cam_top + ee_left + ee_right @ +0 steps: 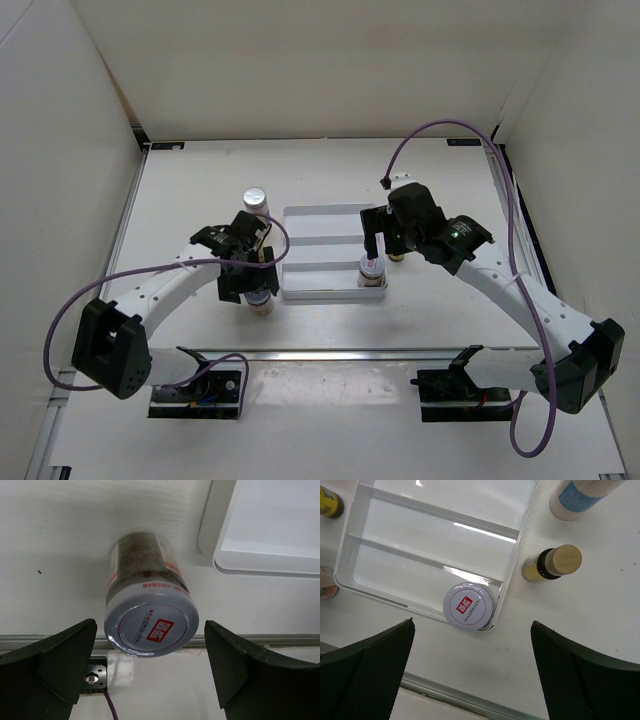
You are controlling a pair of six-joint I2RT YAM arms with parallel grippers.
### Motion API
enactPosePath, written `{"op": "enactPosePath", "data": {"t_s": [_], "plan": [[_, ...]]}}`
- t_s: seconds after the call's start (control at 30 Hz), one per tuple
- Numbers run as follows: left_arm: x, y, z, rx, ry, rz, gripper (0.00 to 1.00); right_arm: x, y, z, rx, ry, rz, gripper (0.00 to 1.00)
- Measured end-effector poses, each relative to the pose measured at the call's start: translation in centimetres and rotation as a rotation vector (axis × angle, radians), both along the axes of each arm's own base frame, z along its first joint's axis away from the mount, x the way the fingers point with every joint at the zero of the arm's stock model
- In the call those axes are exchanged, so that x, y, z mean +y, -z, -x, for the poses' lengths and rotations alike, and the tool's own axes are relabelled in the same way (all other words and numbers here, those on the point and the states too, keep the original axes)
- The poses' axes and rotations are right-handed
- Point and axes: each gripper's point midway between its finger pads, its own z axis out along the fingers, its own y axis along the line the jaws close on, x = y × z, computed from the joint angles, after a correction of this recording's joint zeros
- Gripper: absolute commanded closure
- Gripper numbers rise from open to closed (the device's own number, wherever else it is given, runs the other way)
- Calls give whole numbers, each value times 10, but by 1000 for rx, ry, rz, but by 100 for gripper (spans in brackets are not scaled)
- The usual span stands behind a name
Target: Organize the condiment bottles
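Observation:
A squat jar (pixel 150 625) with a white, red-logo lid stands on the table just off the white tray's (pixel 260 560) near left corner. My left gripper (pixel 150 624) is open above it, one finger on each side, not touching; the top view shows this jar (pixel 262 303) below that gripper (pixel 250 272). A second squat jar (pixel 468 606) stands inside the tray's (pixel 350 580) near right corner, also in the top view (pixel 372 269). My right gripper (pixel 472 624) is open and empty above it. A yellow bottle (pixel 552 562) and a shaker (pixel 580 495) stand right of the tray.
A silver-lidded shaker (pixel 255 198) stands left of the tray's far corner. Another yellow bottle (pixel 329 502) shows at the tray's left side, mostly cut off. A metal rail (pixel 330 353) runs along the near table edge. White walls enclose the table.

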Motion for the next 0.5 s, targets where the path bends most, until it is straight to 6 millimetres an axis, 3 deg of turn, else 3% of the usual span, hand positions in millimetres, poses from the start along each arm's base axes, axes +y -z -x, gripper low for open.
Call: {"op": "enactPosePath", "data": {"t_s": [0.17,0.37,0.4,0.5], "plan": [[-2,9,-4,16,6,-11,16,0,0,0,-2,-5,6,0],[-3,12,-6,18,17,-15,49,-1,0,0,-2,-5,7,0],[-3,12,-7,17,19,-15,58,-1,0,0,-3,-5,7,0],[-3,10,-8,14,29,-16,70,-2,1,0,-3,-4,13,0]]}}
